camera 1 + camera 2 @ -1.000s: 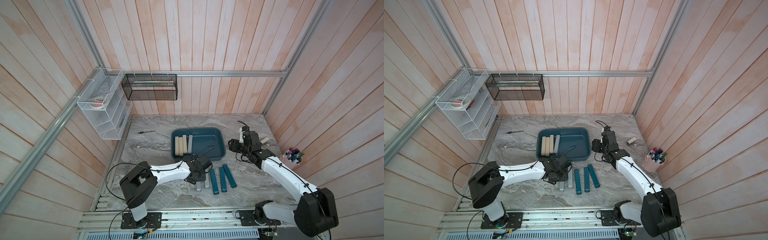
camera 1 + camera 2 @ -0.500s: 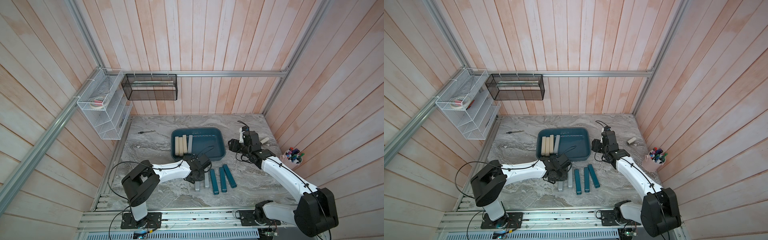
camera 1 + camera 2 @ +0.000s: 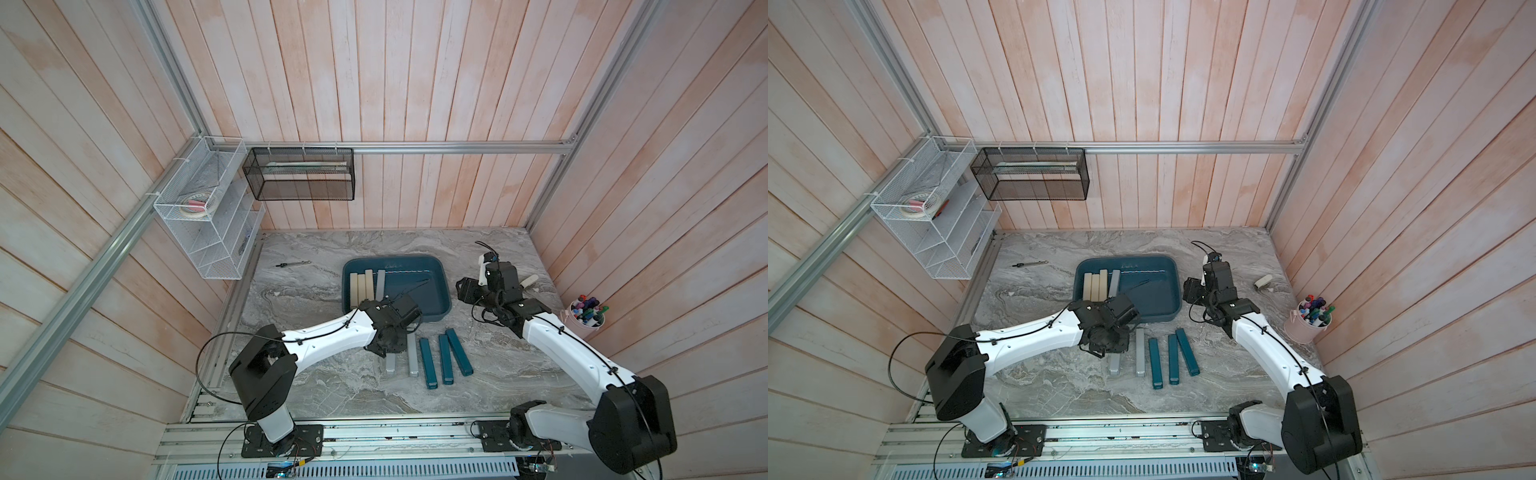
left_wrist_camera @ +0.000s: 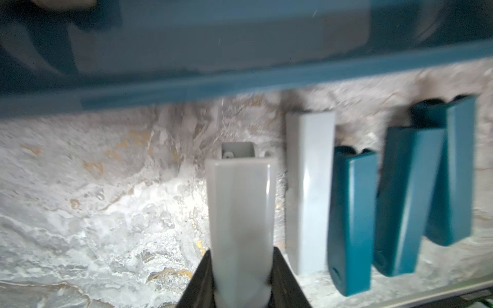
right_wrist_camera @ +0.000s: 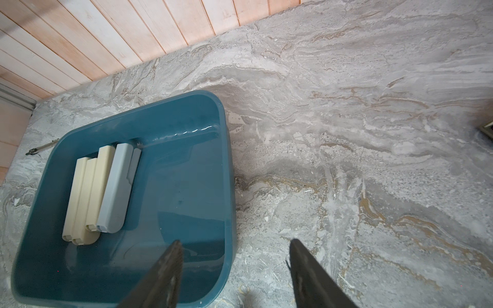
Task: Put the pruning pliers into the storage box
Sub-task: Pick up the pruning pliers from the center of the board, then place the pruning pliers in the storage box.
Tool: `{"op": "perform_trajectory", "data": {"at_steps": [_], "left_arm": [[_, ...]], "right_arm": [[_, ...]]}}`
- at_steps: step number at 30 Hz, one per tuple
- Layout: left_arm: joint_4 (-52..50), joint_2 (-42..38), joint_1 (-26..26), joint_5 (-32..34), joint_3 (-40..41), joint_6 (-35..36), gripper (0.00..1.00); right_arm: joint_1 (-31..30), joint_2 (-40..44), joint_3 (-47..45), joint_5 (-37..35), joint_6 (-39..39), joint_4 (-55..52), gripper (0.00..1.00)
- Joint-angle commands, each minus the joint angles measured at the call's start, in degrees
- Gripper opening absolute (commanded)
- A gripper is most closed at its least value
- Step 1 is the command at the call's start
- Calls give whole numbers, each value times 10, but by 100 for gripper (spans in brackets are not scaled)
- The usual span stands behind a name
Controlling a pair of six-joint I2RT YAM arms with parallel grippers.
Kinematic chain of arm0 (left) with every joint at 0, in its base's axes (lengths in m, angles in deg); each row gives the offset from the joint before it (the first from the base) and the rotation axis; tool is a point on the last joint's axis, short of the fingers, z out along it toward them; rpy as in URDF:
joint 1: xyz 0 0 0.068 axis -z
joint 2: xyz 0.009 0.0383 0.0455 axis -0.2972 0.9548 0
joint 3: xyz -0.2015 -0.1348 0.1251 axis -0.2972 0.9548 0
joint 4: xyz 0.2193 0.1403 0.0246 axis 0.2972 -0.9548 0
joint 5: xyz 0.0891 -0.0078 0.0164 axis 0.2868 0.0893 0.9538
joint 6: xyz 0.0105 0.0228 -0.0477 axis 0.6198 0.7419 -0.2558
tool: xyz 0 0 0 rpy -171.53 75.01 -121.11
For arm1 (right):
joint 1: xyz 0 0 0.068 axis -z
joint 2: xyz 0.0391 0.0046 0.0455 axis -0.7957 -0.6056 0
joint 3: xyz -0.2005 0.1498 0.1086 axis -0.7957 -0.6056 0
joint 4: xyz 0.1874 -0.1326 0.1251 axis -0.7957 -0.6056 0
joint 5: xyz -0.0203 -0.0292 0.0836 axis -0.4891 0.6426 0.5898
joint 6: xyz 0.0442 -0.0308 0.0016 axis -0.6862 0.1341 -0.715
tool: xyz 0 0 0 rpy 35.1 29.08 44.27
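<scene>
Left gripper (image 4: 241, 257): clamped on a grey pruning plier (image 4: 241, 202), just on the near side of the storage box (image 3: 445, 291).
Right gripper (image 5: 234, 241): jaws apart, empty, at its right wall.
Risk: I fear a low lift would clip the near rim.

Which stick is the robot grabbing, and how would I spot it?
Find the blue storage box in the middle of the marble table. On the robot's side of it, five bars line up in a row. It's the light grey bar at the end nearest the left arm, the only one pinched in the black left gripper.
</scene>
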Motion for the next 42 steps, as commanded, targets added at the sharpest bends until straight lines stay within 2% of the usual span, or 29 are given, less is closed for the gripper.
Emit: {"op": "perform_trajectory", "data": {"at_steps": [1, 6, 13, 21, 27, 33, 42], "left_arm": [[-42, -16, -15, 12, -65, 28, 24], [-48, 10, -52, 20, -160, 70, 24], [-60, 109, -113, 35, -321, 154, 25], [-42, 231, -163, 30, -417, 200, 25], [-53, 324, -174, 21, -489, 222, 26], [-47, 371, -182, 19, -513, 219, 26], [-9, 398, -190, 37, -483, 196, 26]], "right_arm": [[-2, -6, -1, 7, -1, 6, 64], [-2, -3, -2, 10, 0, 10, 64], [-1, 17, -6, 9, 3, 3, 64], [-2, 37, -15, 9, 4, -8, 64], [-2, 45, -7, 25, 3, -27, 64], [-2, 43, -14, 24, 5, -27, 64], [-2, 24, -23, 44, 1, -8, 64]]}}
